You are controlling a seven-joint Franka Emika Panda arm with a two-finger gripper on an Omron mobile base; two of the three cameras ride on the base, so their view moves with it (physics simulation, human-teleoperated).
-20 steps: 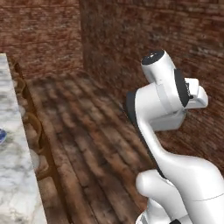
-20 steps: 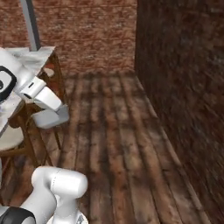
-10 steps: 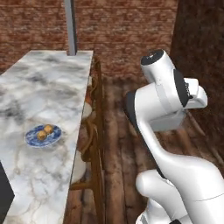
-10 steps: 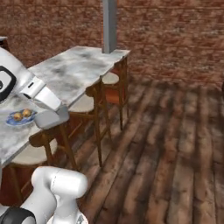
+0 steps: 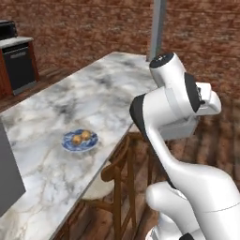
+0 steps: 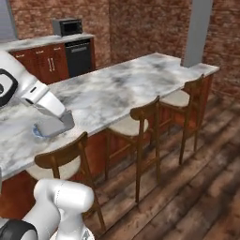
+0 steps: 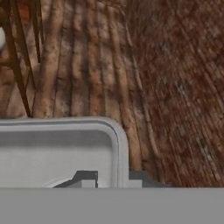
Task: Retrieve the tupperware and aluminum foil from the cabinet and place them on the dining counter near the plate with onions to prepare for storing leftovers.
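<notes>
Brick walls and a plank floor surround the dining counter (image 5: 70, 103), a long marble top on a reddish-brown base. In the left base view its long axis runs from the near left away to a grey pillar (image 5: 157, 28) at its far end. Wooden stools (image 6: 140, 124) stand in a row along its right side, seats tucked partly under the overhang.

On the marble, toward the near part of the top, sits the plate (image 5: 80, 139), blue-patterned, carrying two small golden-brown onions. In the right base view it lies just behind the robot's hand.

That hand carries the tupperware (image 6: 54, 125), a shallow grey translucent tub. In the right base view it hangs at the end of the arm, above the near edge of the marble and just in front of the plate, its long side lying roughly along the counter's edge, tilted slightly. In the hand view the tub (image 7: 57, 148) spreads across the lower left, one rounded corner of its rim turned to the upper right, its open side facing the camera. The gripper (image 7: 111, 180) is closed down on the tub's right-hand wall, one dark finger tip inside the rim and the other outside.

Far off to the left a dark dishwasher (image 6: 78, 56) sits among reddish cabinets, with a microwave (image 6: 67, 26) on the worktop above. No writing or label can be read anywhere.
</notes>
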